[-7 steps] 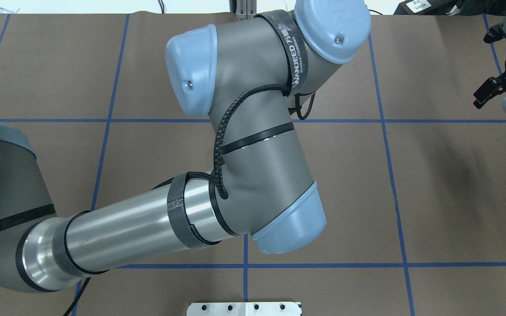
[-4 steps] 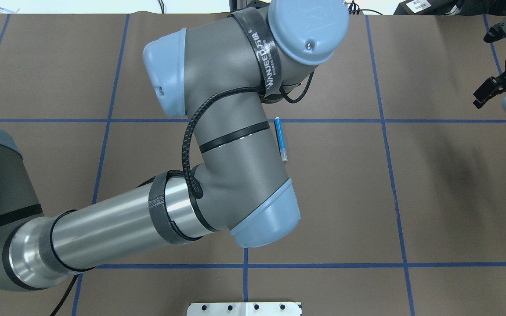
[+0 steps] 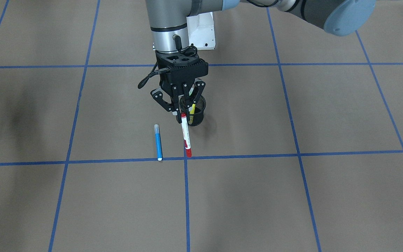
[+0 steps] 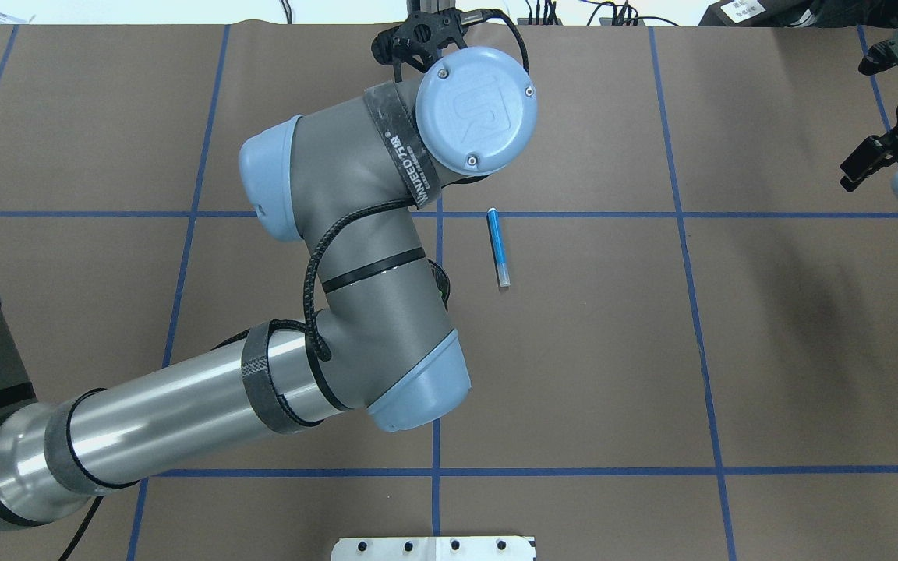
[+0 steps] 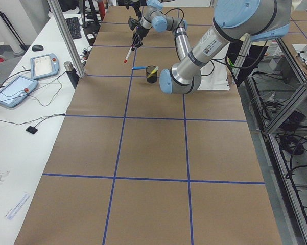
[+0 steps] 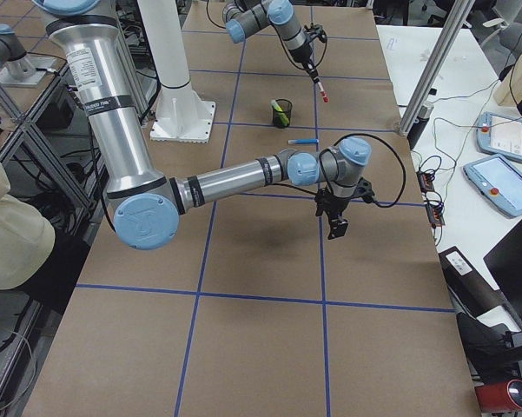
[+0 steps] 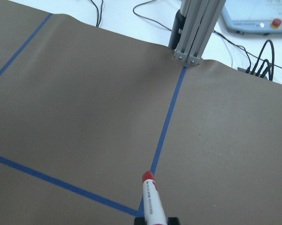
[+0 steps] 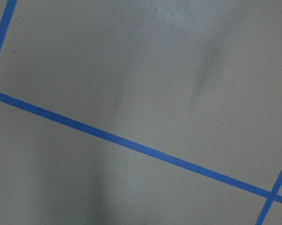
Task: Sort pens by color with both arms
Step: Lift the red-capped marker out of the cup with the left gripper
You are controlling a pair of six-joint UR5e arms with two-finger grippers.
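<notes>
The left arm reaches across the middle of the surface. Its gripper is clamped on the upper end of the white pen with red ends. This pen hangs from the gripper above the surface, slanted, with its lower red tip pointing down and outward. In the front view the tip is seen close to a blue tape line. The left wrist view shows the same pen coming out from the gripper, with the brown surface under it.

The blue pen lies flat on the surface, just beside the hanging pen and apart from it. Its pale cap points toward the robot.

A black mesh cup stands upright just behind the left gripper. A yellow pen leans inside it.

The right arm is stretched over the other end of the surface, well apart from the pens. Its gripper hangs above bare brown paper. Its fingers are wide apart, and the right wrist view shows only the surface and tape lines.
</notes>
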